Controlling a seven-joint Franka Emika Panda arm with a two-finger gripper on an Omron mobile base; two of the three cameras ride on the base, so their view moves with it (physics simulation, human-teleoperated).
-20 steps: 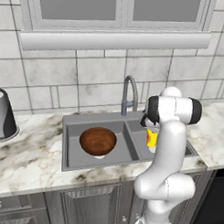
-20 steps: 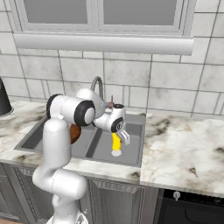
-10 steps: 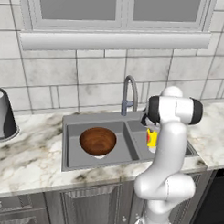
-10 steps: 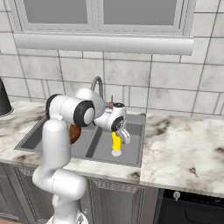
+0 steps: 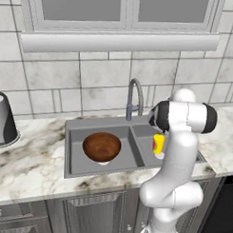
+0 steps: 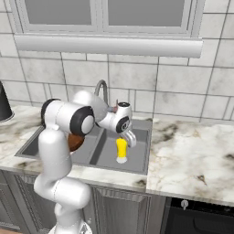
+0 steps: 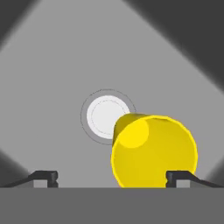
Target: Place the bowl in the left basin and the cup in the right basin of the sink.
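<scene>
The wooden bowl [image 5: 102, 146] sits in the left basin [image 5: 77, 161] of the dark grey sink [image 5: 100, 123]; in the right base view the arm covers most of the bowl [image 6: 76, 142]. The yellow cup [image 6: 121, 150] stands upright on the floor of the right basin [image 6: 138, 155], beside its pale drain [image 7: 101, 116]. My gripper [image 6: 127, 137] hangs just above the cup, open. In the hand view the fingertips [image 7: 44, 176] stand wide apart, and the cup [image 7: 153, 151] lies between them, nearer the right one, not gripped.
An arched grey faucet [image 5: 134, 97] rises behind the sink's divider. A large pale-grey tapered cylinder [image 5: 2, 119] with a black side stands on the marble counter [image 5: 26, 158] at the far left. More counter [image 6: 192, 160] stretches to the right of the sink.
The hand has risen slightly above the cup. The cup stays standing in the right basin, and the bowl has not moved.
</scene>
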